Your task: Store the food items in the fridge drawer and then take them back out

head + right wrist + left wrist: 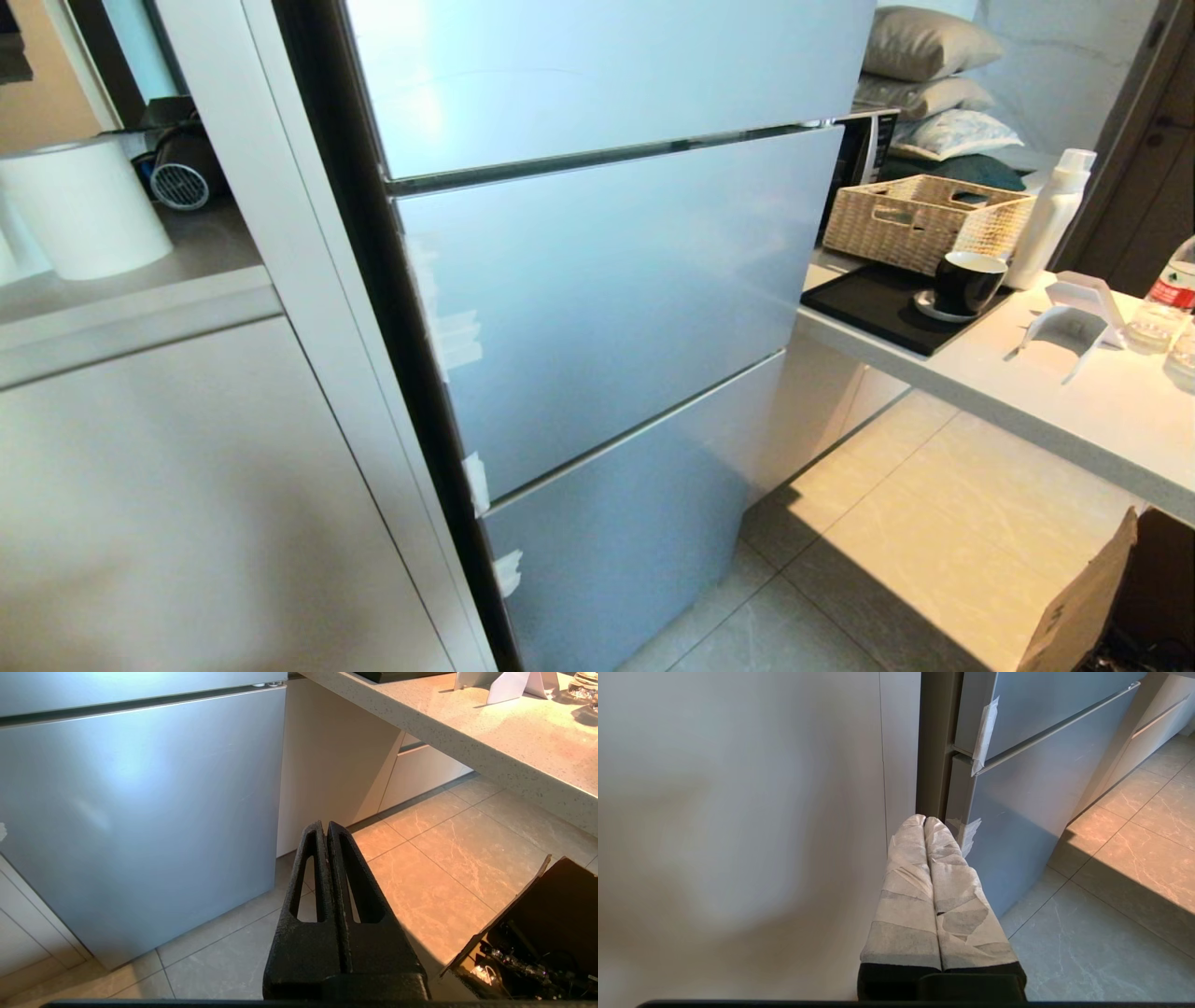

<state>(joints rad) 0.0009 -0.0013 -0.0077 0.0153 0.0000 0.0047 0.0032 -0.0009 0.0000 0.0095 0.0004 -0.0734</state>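
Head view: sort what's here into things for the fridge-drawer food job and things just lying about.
For the job:
- fridge, all its pale blue fronts closed
- left end effector, shut, empty
- right end effector, shut, empty
No food item or clear drawer shows.

Lying about:
- wicker basket
- black mug
- white bottle
- cardboard box
- pillows

Fridge front panels all shut flush; only thin seams between them. Right gripper, fingers pressed together, points at open floor tiles; counter slab overhangs above it, open cardboard box beside it. Left gripper, fingers together, close to white cabinet wall, fridge corner just ahead.
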